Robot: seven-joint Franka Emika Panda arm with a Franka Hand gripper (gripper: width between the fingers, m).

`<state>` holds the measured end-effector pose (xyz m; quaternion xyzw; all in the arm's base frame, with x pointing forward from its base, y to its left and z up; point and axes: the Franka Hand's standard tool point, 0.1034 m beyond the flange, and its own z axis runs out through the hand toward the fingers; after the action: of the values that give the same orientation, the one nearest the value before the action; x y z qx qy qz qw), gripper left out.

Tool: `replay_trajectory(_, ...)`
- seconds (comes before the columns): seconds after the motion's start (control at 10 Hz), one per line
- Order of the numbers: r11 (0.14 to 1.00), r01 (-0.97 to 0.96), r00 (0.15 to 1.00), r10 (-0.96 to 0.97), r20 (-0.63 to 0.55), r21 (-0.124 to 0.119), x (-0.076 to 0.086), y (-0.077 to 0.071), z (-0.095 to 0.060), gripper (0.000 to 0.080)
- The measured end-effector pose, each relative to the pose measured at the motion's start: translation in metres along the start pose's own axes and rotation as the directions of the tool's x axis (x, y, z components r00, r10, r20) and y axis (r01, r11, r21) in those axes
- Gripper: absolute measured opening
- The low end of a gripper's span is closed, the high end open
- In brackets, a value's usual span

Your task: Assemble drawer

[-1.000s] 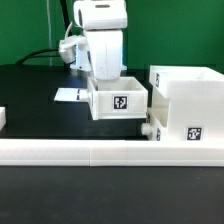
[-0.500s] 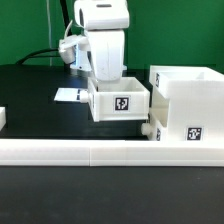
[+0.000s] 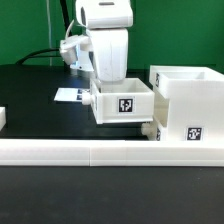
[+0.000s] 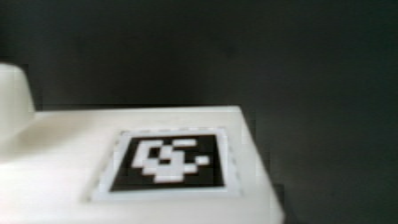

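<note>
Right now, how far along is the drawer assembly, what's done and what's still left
Done: the bottom tray is in the housing. The cube housing stands at the exterior view's right with one tray already slid into its lower slot. In hand: the arm is over one tray, which seems lifted and shifted toward the housing; the gripper is hidden behind it, so the grasp is unconfirmed. Left: sliding this tray in.

A small white plastic open-top tray (image 3: 122, 101) is marked with a black-and-white square tag (image 3: 126, 104). At the exterior view's right, a big white plastic cube housing (image 3: 187, 103) is tagged likewise. A black worktop (image 3: 40, 95) and green backdrop (image 3: 25, 28) are seen.
</note>
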<state>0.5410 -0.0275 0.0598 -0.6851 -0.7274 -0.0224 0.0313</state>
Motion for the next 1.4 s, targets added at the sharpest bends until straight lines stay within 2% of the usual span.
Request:
replay_trajectory(0.3, 1.000, -0.004, 1.000, 0.004, -0.001, 0.002, 0.000, -0.001, 0.001, 0.0044)
replay_trajectory(0.7, 0.998, -0.062, 0.998, 0.062, -0.002, 0.000, 0.011, 0.004, 0.002, 0.0044)
replay_trajectory(1.4, 0.997, -0.082, 0.997, 0.082, -0.004, 0.003, 0.019, 0.004, 0.003, 0.0044)
